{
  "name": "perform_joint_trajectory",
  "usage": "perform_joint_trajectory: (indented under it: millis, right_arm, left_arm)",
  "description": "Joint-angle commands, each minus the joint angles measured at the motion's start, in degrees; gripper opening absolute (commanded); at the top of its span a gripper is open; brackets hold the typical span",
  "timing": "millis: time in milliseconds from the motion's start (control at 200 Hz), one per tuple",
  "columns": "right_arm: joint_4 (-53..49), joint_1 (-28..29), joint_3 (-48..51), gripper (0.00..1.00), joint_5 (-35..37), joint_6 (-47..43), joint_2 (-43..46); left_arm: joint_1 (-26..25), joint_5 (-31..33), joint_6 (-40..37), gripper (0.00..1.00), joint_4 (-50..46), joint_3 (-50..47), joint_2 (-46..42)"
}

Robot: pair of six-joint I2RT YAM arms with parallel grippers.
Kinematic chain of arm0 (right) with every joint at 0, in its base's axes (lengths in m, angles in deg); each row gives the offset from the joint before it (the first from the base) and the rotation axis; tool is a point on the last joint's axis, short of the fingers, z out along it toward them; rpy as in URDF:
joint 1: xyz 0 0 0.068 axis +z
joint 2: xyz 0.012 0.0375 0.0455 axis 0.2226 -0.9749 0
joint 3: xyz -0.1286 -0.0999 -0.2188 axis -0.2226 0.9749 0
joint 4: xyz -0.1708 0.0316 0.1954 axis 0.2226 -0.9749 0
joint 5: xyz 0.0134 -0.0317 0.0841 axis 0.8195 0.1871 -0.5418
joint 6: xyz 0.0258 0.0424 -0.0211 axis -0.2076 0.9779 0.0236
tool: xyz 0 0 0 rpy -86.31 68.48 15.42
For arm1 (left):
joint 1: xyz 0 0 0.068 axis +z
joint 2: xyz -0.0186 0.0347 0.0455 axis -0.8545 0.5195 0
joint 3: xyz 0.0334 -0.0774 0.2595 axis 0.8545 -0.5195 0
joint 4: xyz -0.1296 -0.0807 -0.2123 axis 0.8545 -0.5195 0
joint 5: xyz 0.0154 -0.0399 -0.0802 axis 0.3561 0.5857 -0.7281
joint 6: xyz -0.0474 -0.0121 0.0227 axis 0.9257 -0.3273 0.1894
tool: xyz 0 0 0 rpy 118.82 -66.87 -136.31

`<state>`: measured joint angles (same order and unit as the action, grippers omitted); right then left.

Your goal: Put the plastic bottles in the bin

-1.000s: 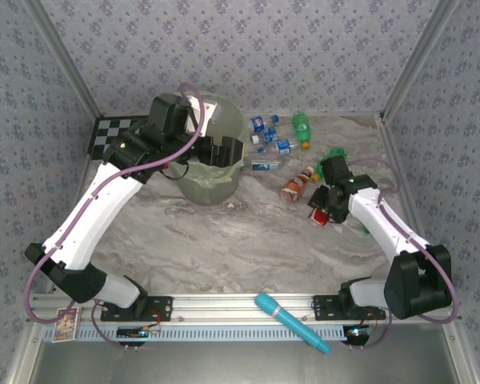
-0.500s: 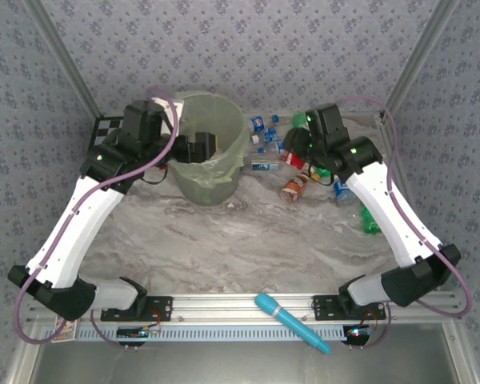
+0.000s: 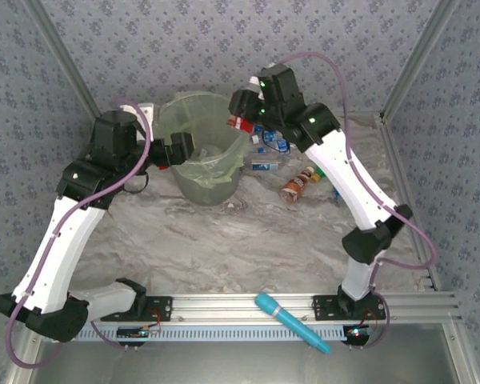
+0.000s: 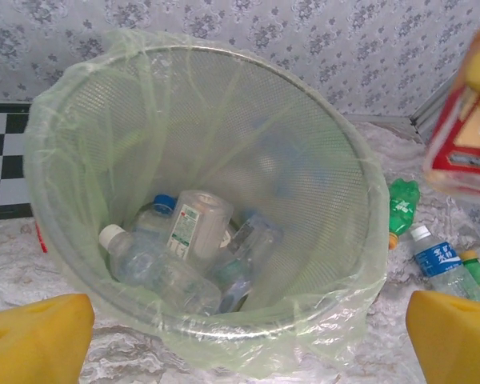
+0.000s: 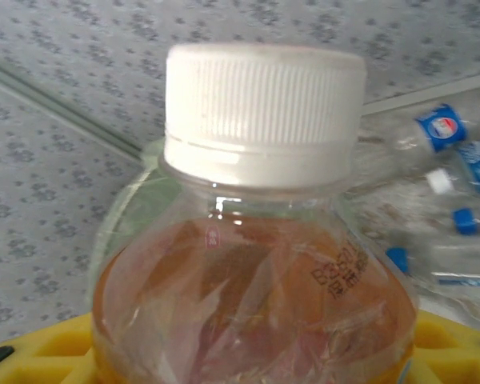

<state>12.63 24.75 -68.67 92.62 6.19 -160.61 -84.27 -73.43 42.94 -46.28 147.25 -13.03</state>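
Table [image 3: 248, 240]: grey marbled top, bearing everything listed below.
Bin [image 3: 206, 189]: pale-green bucket with a liner bag folded over its rim, standing upright towards the far left.
Clear bottle [image 3: 264, 166]: blue label, lying on its side just right of the bin.
Brown-labelled bottle [image 3: 296, 186]: lying on its side, right of the clear bottle and nearer the front.
Blue-labelled bottles [image 3: 277, 145]: a small cluster towards the far edge.
Green bottle [image 4: 402, 204]: lying right of the bin, with a white-capped bottle [image 4: 434, 258] beside it.
Checkered board [image 4: 2, 172]: flat at the far left, beside the bin.
Cyan stick [image 3: 292, 322]: lying aslant across the near rail.
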Motion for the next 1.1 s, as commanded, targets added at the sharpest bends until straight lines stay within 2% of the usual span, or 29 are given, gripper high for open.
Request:
perform_joint_trajectory:
  millis: [0,170,510,600,625,665,675,1099]
  right_arm:
    - [-1.8,1.3,-8.9,0.54,-2.4,-1.3,-5.5]
    - [-2.9,3.1,-18.0,0.54,-4.3,-0.9,-12.7]
    - [-0.7,4.3,-19.5,0.56,-5.5,1.0,-16.4]
    - [-0.8,4.6,-19.5,0.67,-5.1,1.1,-16.5]
    - [-0.8,4.6,-19.5,0.75,-5.1,1.1,-16.4]
    - [-0.9,4.7,-19.5,0.98,-5.0,1.1,-16.3]
    - [-0.9,4.8,-19.5,1.0,-4.9,1.1,-16.3]
    - [-2.9,5.2,-17.8,1.0,-2.1,-0.2,-12.6]
  left_arm:
    - [0.8,1.2,0.8,1.0,-0.7,-0.4,-2.5]
    - [1.8,2.0,0.7,1.0,-2.2,-1.6,-5.2]
    - [2.7,2.7,-0.1,1.0,-5.1,-3.0,-8.8]
    - [2.8,2.6,-0.2,1.0,-5.4,-3.0,-9.1]
    - [2.8,2.6,-0.3,1.0,-5.4,-2.9,-9.2]
    - [2.8,2.5,-0.4,1.0,-5.4,-3.0,-9.2]
    - [2.8,2.5,-0.4,1.0,-5.4,-3.0,-9.2]
    - [2.8,-0.4,0.3,1.0,-4.2,-3.2,-8.5]
